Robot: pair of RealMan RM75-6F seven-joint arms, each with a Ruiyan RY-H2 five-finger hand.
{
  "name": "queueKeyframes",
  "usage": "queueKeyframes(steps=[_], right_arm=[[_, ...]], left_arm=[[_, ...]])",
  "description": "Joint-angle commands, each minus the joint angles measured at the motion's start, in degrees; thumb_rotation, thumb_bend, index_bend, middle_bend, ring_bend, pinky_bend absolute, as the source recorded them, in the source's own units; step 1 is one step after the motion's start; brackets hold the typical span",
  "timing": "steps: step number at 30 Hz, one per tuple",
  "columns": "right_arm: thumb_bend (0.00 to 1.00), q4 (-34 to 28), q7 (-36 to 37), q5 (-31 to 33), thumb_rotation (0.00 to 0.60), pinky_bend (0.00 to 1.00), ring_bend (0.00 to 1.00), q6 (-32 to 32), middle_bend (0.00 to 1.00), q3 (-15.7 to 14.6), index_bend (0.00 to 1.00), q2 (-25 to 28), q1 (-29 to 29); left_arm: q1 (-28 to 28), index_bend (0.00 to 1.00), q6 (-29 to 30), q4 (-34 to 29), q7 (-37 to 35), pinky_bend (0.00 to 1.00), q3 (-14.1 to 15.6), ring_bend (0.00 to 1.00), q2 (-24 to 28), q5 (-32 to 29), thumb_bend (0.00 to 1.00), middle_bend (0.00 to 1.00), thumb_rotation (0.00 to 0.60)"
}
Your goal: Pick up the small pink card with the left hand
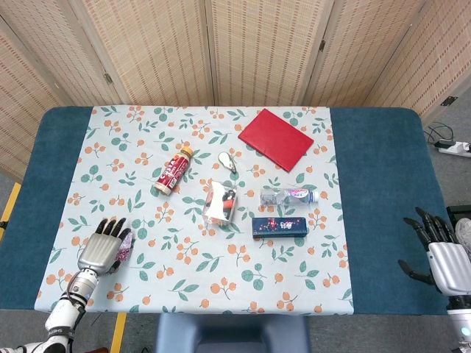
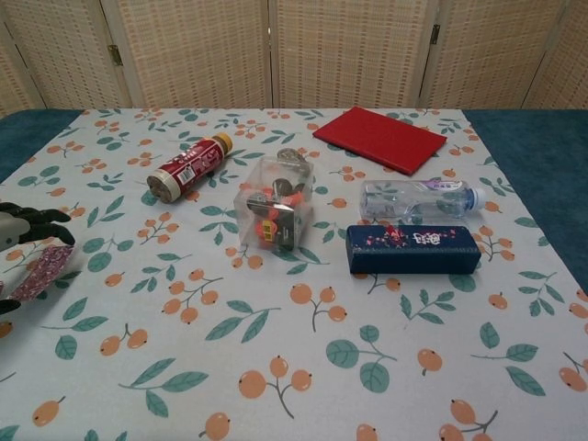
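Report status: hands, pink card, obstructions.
Left hand holds small pink card at tablecloth's left edge. Right hand open, idle beside table. Nothing obstructing.

My left hand (image 1: 101, 251) covers most of the pink card (image 1: 126, 243), and the chest view's edge cuts that hand (image 2: 20, 241) off. I can't tell whether it grips the card.
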Motion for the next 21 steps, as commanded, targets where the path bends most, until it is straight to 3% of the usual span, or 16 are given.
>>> queueKeyframes(steps=[1,8,21], right_arm=[[0.27,0.07,0.07,-0.08,0.600,0.00,0.02,0.09,0.05,0.04,0.15,0.02,0.02],[0.27,0.13,0.19,-0.05,0.600,0.00,0.02,0.07,0.05,0.07,0.15,0.14,0.05],[0.27,0.27,0.20,-0.29,0.600,0.00,0.02,-0.60,0.05,0.06,0.15,-0.10,0.62]], left_arm=[[-0.63,0.18,0.68,-1.29,1.29,0.00,-0.55,0.00,0.02,-0.05,0.35,0.00,0.600],[0.18,0.18,3.19,-4.16,2.48,0.00,-0.26,0.00,2.12,-1.05,0.35,0.00,0.600],[3.74,0.18,4.54,-3.62,2.05,0.00,2.49,0.00,2.97,-6.14,0.35,0.00,0.600]])
